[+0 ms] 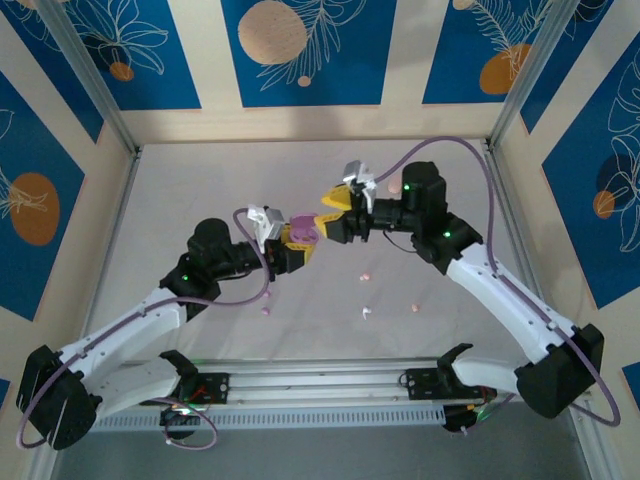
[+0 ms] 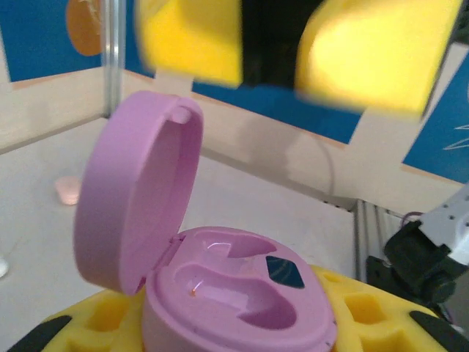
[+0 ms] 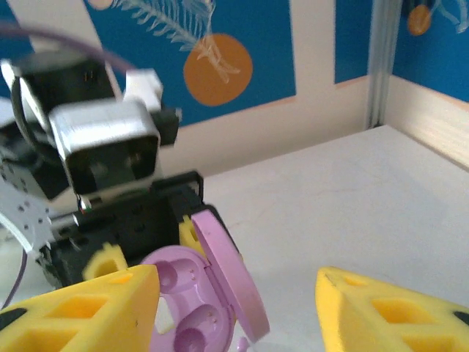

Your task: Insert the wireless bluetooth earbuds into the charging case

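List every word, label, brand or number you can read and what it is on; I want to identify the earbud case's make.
No readable text anywhere.
On the pale purple pebble-shaped plastic charging case, open: no brand or label; its dark diamond-shaped patch bears no lettering.
On the blue wall panels: leaf and orange-circle drawings, no words.
On the tiny loose earbuds: too small to tell.

Right gripper (image 2: 269, 59): yellow pads smeared out of focus in the left wrist view, tops cut by the upper edge. Charging case (image 2: 242, 308): base runs off the bottom edge, as do the left gripper (image 2: 234, 341) fingers flanking it. Pale pink blob (image 2: 67, 189) left of the case, too blurred to identify. From above, earbuds (image 1: 367, 312) are mere specks, shape unreadable; case partly hidden between the grippers.
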Robot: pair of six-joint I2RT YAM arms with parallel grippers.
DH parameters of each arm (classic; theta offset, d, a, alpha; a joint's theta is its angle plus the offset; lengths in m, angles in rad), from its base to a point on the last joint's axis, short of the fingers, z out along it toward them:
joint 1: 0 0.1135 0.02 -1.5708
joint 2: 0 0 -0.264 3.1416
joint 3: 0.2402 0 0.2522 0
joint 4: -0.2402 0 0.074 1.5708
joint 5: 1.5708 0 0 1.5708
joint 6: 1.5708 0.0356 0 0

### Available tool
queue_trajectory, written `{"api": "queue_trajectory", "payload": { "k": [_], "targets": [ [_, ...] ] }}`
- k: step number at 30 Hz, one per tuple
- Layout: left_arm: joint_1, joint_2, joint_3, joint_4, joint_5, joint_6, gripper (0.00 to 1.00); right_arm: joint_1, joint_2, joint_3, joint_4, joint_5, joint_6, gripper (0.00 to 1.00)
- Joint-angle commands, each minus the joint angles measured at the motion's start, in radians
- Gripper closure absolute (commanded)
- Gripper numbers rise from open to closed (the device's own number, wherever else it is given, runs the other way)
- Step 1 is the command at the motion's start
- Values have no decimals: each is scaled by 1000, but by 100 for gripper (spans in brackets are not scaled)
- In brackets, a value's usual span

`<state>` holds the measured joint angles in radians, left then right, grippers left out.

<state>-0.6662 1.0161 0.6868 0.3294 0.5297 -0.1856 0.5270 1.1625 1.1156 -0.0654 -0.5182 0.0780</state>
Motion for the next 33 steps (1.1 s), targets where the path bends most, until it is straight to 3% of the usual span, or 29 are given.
{"api": "queue_trajectory", "payload": {
  "k": [1,3,6,10,16,21,28,33],
  "targets": [
    [-8,-36,-24,43,-90,-18,68,-43,-47,41,-56,51,207,41],
    [-7,-57,-39,46,-126,-18,69,-72,-49,43,-120,116,275,41],
    [-8,-104,-54,41,-181,-19,69,-114,-10,36,-246,229,387,50],
    [-7,-179,-53,5,-264,-32,69,-122,112,12,-359,195,464,58],
    [-8,-281,-24,-46,-312,-35,69,-46,376,-23,-306,96,575,64],
    [-8,-336,15,-111,-327,-29,69,86,610,136,-373,84,458,64],
    [-7,-385,70,-180,-327,-19,69,249,885,474,-625,225,195,64],
    [-8,-403,89,-181,-321,-28,69,307,1012,656,-741,275,80,63]
  ]
}}
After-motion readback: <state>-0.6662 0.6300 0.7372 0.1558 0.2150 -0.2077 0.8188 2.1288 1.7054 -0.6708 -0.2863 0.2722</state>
